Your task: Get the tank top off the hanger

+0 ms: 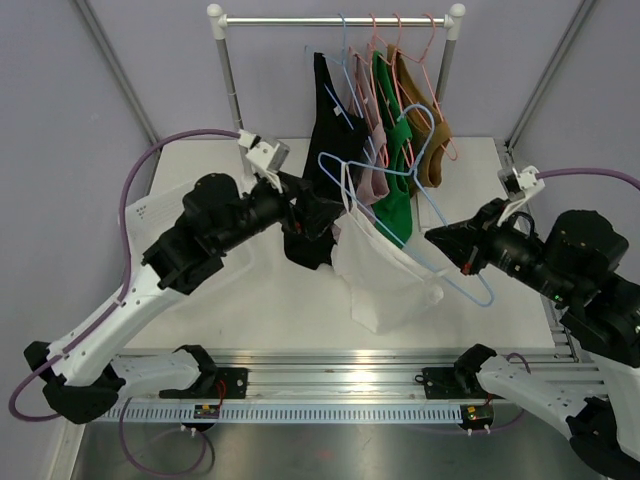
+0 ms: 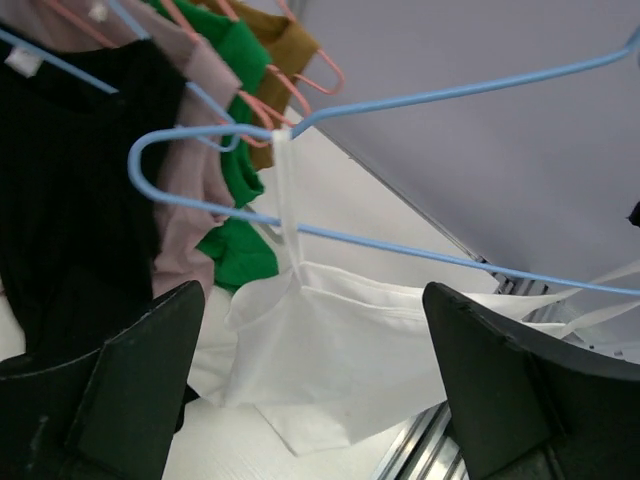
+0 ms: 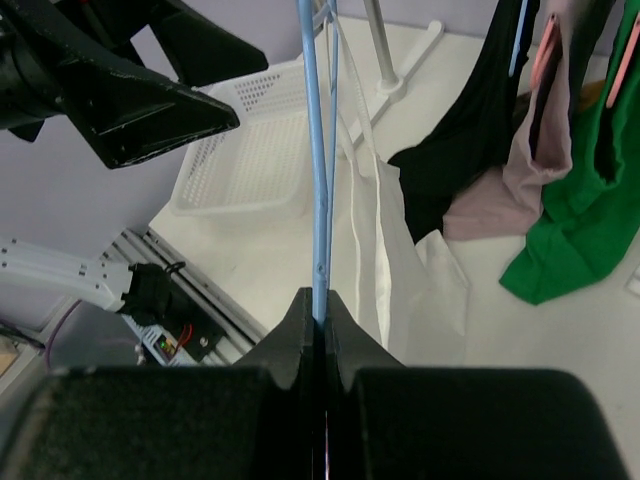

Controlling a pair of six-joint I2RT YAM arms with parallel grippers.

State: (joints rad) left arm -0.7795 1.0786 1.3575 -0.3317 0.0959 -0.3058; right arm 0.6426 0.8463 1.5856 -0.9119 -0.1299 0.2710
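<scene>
No readable text, labels, brands, numbers or signs anywhere in view

cloth tank top (image 2: 340, 340), glossy hanger (image 3: 313, 200), matt blk jaws

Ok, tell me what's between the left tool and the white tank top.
Nothing visible. The left tool is open and the white tank top hangs from the blue hanger straight ahead of it; the black top hangs off to one side.

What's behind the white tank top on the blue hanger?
Behind the white tank top, four others hang on the rack: black top, mauve top, green top, brown top. The table directly beneath it is bare.
</scene>
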